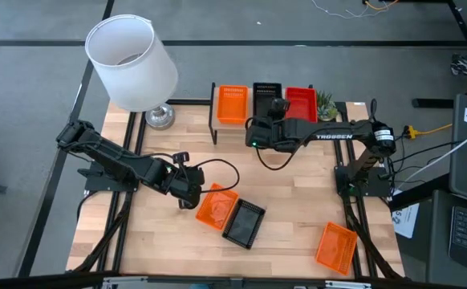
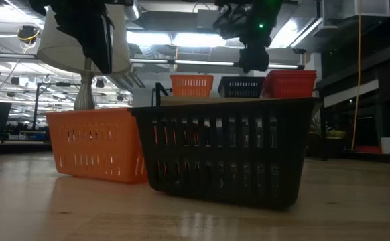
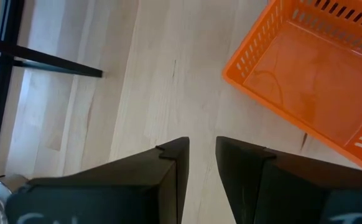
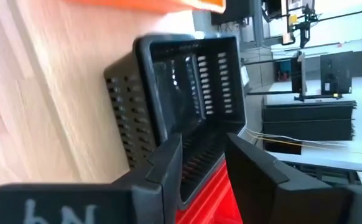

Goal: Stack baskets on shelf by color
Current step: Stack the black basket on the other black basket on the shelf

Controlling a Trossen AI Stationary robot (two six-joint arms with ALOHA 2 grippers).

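The shelf (image 1: 215,120) stands at the table's far edge and carries an orange basket (image 1: 232,104), a black basket (image 1: 266,91) and a red basket (image 1: 302,102) side by side. My right gripper (image 4: 201,146) is open just above the black basket (image 4: 181,81), at its side toward the red basket (image 4: 203,202); in the low view it (image 2: 254,65) hangs over that basket's rim (image 2: 242,79). My left gripper (image 3: 203,149) is open above bare table, left of an orange basket (image 1: 216,206) that rests flat beside a black basket (image 1: 244,223).
A third orange basket (image 1: 335,245) sits near the table's near right corner. A white lamp (image 1: 133,60) stands at the far left corner, and a small plant (image 1: 326,103) right of the shelf. Bare wood lies between the shelf and the loose baskets.
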